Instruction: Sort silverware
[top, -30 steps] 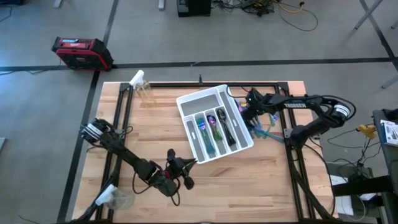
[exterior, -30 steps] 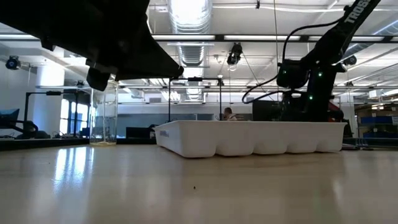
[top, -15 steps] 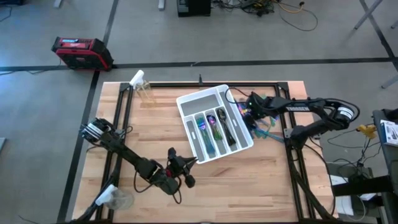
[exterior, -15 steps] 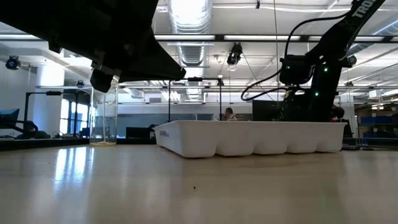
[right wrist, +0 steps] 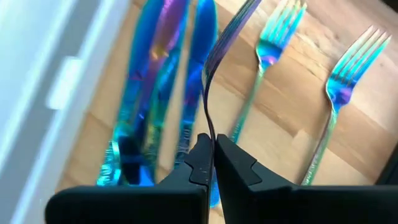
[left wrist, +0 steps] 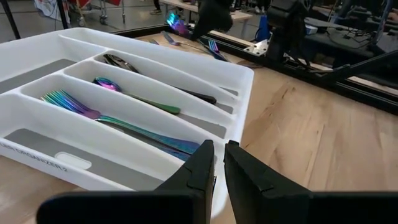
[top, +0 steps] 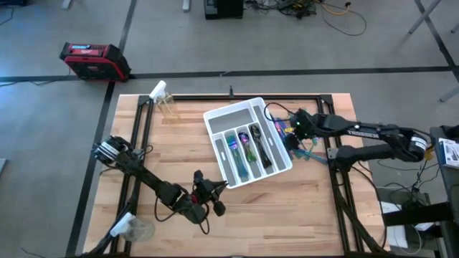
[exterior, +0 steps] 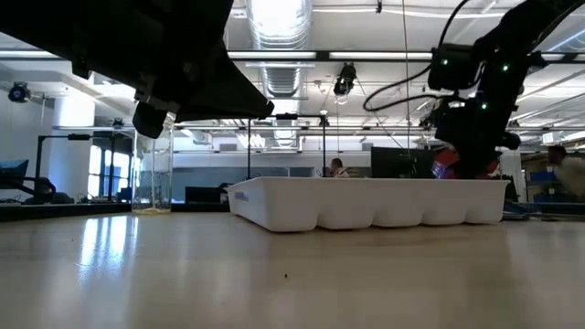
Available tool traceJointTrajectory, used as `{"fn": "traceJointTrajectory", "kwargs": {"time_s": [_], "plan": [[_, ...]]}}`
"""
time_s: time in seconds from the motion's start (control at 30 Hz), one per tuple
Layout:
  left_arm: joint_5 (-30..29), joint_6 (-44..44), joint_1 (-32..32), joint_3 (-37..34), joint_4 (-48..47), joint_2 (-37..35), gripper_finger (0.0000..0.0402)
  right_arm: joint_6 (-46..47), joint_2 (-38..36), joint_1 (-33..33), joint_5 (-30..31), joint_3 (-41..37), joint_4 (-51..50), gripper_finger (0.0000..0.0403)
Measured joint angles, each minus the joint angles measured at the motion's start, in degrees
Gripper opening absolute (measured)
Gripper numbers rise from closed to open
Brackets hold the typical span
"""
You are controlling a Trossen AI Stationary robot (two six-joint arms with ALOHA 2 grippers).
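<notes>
The left end effector (top: 213,195) waits low near the front edge of the worktop (top: 301,208), its fingers (left wrist: 198,163) nearly closed with only a thin gap and nothing between them, pointed toward the white tray (top: 214,117). That tray sits toward the back of the worktop, a little right of centre, and already holds sorted pieces: an iridescent fork (left wrist: 106,117) in one long compartment, a spoon (left wrist: 134,98) in the next, and a dark piece (left wrist: 155,78) in the one beyond. Just past the tray's right side, near the worktop's right edge, the unsorted silverware (top: 305,147) lies on the wood: several blue-purple knives (right wrist: 163,81) side by side and two forks (right wrist: 339,106) beside them. The right end effector (right wrist: 211,163) is over this pile, clamped shut on a slim fork (right wrist: 221,50) held by its handle and raised off the wood, tines pointing away from the wrist. By my reading, the step in hand is the carry of one picked piece from the pile to the tray. The next move calls for lifting it clear of the tray's right wall, lining its length up with the fork compartment, and opening only once it is low inside. The thin handle could twist in the grip.
</notes>
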Motion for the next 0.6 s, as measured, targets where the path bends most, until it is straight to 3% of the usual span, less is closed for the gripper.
{"fn": "traceJointTrajectory", "kwargs": {"time_s": [0.33, 0.6], "plan": [[0.0, 0.0, 0.0, 0.0, 0.5, 0.0, 0.0025, 7.4, -5.7, 15.4, 0.0, 0.0, -1.3, 0.0], [0.0, 0.0, 0.0, 0.0, 0.0, 0.0, 0.0025, 22.4, -6.6, 32.5, 0.9, 0.0, -9.1, 0.0]]}}
